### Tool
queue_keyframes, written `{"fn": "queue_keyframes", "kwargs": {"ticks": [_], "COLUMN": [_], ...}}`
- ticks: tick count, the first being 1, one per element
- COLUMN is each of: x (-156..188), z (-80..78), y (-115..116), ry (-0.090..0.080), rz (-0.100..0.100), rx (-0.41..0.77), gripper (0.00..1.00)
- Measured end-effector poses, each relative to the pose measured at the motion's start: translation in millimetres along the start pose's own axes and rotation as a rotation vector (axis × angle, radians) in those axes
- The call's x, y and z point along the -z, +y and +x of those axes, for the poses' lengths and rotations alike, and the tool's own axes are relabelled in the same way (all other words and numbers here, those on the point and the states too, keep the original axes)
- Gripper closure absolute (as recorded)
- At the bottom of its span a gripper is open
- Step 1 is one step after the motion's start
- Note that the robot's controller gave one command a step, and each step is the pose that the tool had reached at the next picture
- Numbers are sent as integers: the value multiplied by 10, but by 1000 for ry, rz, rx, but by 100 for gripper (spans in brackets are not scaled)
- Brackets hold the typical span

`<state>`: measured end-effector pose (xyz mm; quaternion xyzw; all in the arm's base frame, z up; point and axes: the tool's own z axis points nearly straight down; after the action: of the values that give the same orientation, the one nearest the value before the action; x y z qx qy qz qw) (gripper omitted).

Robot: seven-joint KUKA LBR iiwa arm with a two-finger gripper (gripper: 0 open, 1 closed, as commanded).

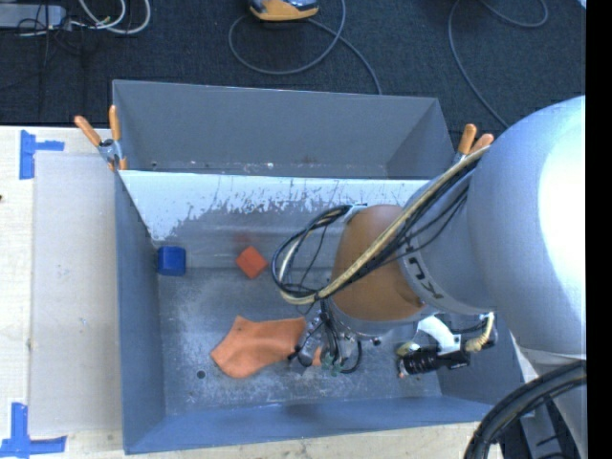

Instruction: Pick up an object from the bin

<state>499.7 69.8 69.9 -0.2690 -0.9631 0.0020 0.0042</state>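
My gripper (318, 348) is low in the bin, near the front and a little right of the middle, under the arm's orange cover. It is right at the right end of a crumpled orange cloth (253, 346) that lies flat on the bin floor. Whether the cloth is in its grasp is hidden. A small orange-red cube (251, 262) sits further back, above the cloth. A blue cube (172, 260) lies at the left near the bin's wall.
A small white, black and yellow fitting at the front right of the bin is part of the arm. The arm and its looped cables cover the bin's right half. Bare floor lies between the cubes and the cloth.
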Motion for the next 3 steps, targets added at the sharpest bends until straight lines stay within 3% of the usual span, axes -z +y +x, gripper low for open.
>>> {"fn": "queue_keyframes", "kwargs": {"ticks": [1,2,3], "x": [0,481,773], "z": [0,3,-90], "y": [0,30,35], "ry": [0,6,-3], "rz": [0,5,-2], "rx": [0,14,26], "gripper": [100,100,100]}}
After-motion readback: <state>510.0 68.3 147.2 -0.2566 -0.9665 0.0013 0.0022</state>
